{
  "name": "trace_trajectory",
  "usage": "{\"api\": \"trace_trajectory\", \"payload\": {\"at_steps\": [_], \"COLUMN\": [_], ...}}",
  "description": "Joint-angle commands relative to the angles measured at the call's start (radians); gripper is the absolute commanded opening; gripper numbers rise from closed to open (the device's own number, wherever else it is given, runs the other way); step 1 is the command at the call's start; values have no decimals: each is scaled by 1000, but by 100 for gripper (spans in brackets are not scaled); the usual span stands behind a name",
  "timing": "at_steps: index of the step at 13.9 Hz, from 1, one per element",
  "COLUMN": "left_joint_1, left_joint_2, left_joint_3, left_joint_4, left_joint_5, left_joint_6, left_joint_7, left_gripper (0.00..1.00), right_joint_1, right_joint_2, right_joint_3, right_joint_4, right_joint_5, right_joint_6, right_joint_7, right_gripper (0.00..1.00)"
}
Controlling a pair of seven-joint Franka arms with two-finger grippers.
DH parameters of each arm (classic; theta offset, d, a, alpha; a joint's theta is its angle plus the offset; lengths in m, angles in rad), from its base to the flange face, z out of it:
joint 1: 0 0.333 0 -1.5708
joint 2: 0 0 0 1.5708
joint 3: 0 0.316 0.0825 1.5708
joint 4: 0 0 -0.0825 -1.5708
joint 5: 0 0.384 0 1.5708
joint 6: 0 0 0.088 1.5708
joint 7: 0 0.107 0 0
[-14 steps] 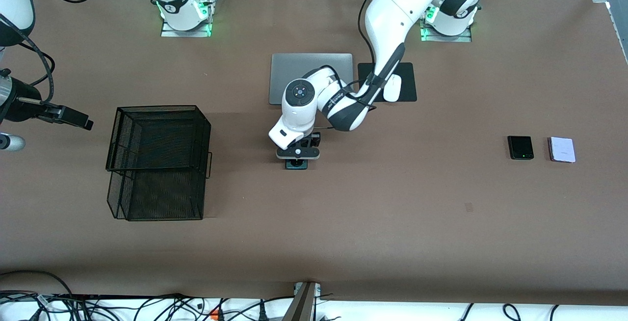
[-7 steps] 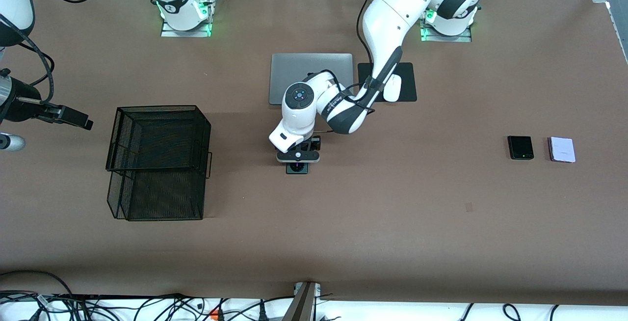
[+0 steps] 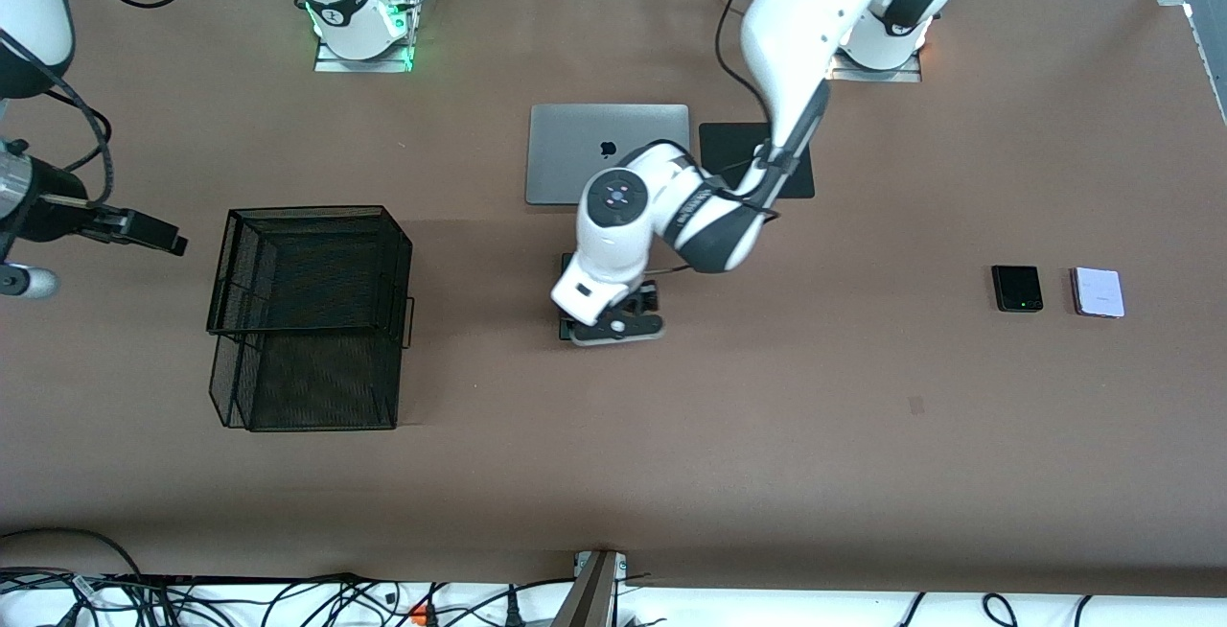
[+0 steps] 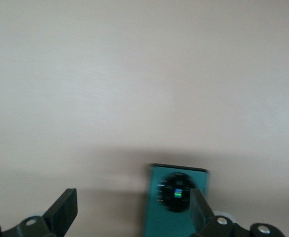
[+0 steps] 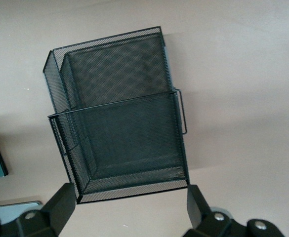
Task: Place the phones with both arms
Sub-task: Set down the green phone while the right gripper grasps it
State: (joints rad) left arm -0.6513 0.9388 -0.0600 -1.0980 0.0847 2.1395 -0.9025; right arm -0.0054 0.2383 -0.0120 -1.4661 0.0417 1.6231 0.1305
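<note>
The dark-green phone (image 3: 566,332) lies flat on the brown table, nearer to the front camera than the laptop, and is mostly covered by my left gripper (image 3: 613,322). In the left wrist view the green phone (image 4: 176,212) shows its round camera ring, partly under one black finger (image 4: 199,210). My left gripper (image 4: 132,210) is open and holds nothing. The black phone (image 3: 1017,288) and the pale-lilac phone (image 3: 1097,292) lie side by side toward the left arm's end. My right gripper (image 3: 153,232) waits open and empty beside the mesh basket, shown as the right gripper (image 5: 129,207).
A black wire-mesh basket (image 3: 307,315) stands toward the right arm's end and fills the right wrist view as the basket (image 5: 119,128). A closed grey laptop (image 3: 575,162) and a black mouse pad (image 3: 729,143) lie near the arm bases. Cables run along the table's front edge.
My left gripper opened and let go of the green phone, then shifted toward the left arm's end, uncovering the laptop's logo. The right arm stayed put.
</note>
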Motion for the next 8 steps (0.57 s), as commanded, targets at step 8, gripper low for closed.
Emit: {"api": "trace_trajectory", "payload": {"at_steps": [8], "left_joint_1": [418], "left_joint_2": [-514], "left_joint_3": [-14], "left_joint_4": [-713], "left_joint_5": [20], "left_joint_6": [-10], "left_joint_7": [667], "left_gripper": [100], "right_joint_1": [410], "right_joint_2": [186], "right_joint_3": [1], "right_joint_4": [7], "right_joint_5": [-5], "right_joint_6": [268], "right_joint_7": [450], "right_gripper": [100]}}
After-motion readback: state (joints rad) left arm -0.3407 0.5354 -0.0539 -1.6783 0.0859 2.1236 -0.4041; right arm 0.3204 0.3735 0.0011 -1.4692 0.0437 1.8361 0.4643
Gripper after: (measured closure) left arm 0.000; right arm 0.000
